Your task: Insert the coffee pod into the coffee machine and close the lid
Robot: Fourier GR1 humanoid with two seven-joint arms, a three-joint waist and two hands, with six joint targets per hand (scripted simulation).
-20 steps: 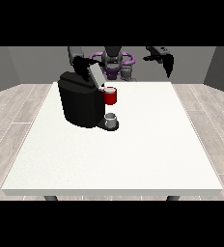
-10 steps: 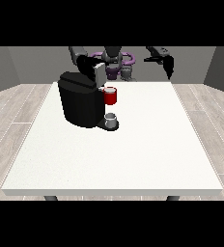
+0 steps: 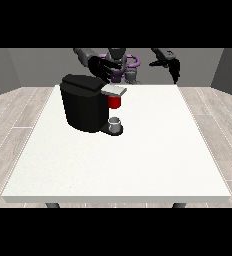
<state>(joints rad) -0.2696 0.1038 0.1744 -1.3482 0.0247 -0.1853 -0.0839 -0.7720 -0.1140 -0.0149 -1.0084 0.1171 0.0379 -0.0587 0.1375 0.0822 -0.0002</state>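
Black coffee machine (image 3: 84, 107) standing on the white tabletop (image 3: 138, 160), towards the view's left and the robot's edge, with a grey lid flap (image 3: 114, 90) jutting from its top front towards the view's right and lying nearly level. Beneath the flap, a red thing at the machine (image 3: 115, 102); lower down, on the machine's base, a small grey thing (image 3: 115, 122), too small to tell for the coffee pod, so no telling where the pod lies. Hand at the view's left (image 3: 102, 69) hovering just above and behind the machine's top, near the flap's hinge end, fingers looking spread and holding nothing. Hand at the view's right (image 3: 169, 64) raised well apart from the machine, beyond the tabletop's far edge, fingers drooping, nothing in them. Judged from this, closing the lid the step just done: flap just below and slightly towards the camera from the hand at the view's left, by far the nearer hand. Long axis of the flap running left to right across the view, so lid already down and no further press on it called for.
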